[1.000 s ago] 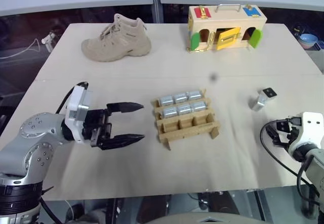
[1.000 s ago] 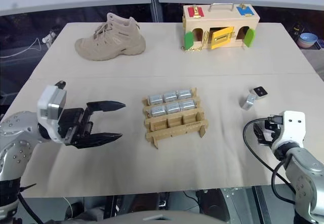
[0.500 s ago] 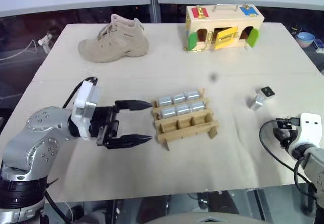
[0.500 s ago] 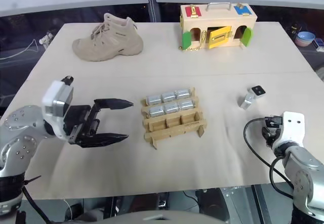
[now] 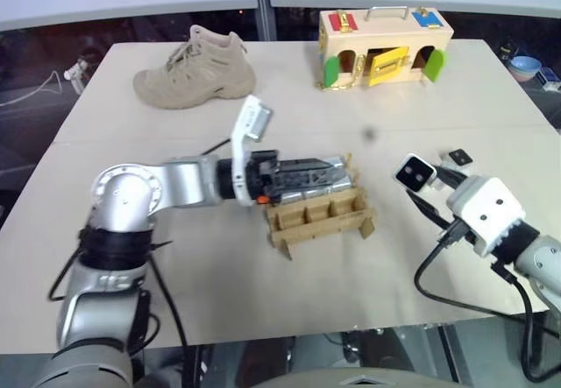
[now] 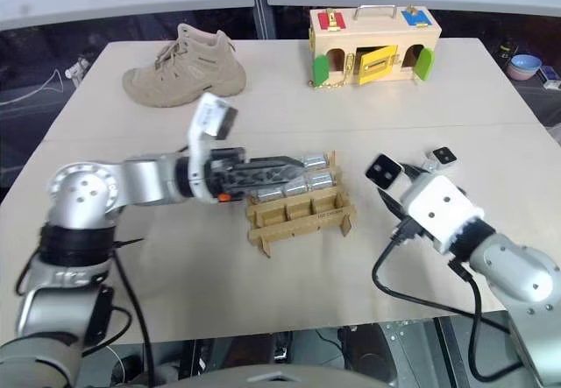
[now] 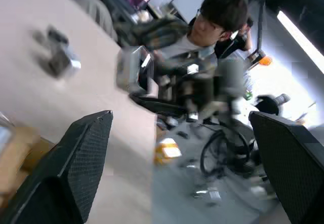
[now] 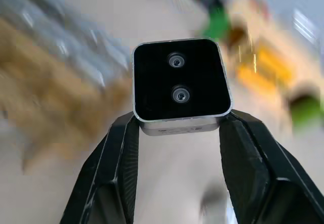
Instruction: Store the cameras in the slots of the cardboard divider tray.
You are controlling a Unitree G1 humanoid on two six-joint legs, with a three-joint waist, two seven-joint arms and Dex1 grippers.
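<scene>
Right gripper [image 8: 178,133] pinches a camera [image 8: 178,85] between both fingers, gripped on its two side walls near the back. Black lens face points back toward the wrist, so its long axis runs along the fingers. In the head view that camera [image 5: 415,172] is held above the table [image 5: 263,283], just right of the tray [image 5: 317,220], face turned up.

Left gripper [image 5: 307,173] spread wide, empty, lying level over the tray's far rows where silver cameras [image 6: 320,180] already sit crosswise. Near row of slots looks free.

One more camera [image 5: 458,156] lies on the table beyond the right gripper.

Handling, my read: small stiff metal block, dense for its size, smooth sides so likely slippery. Side-wall pinch is sensible, stay off the lens face. Cardboard tray looks light and may shift if bumped.
</scene>
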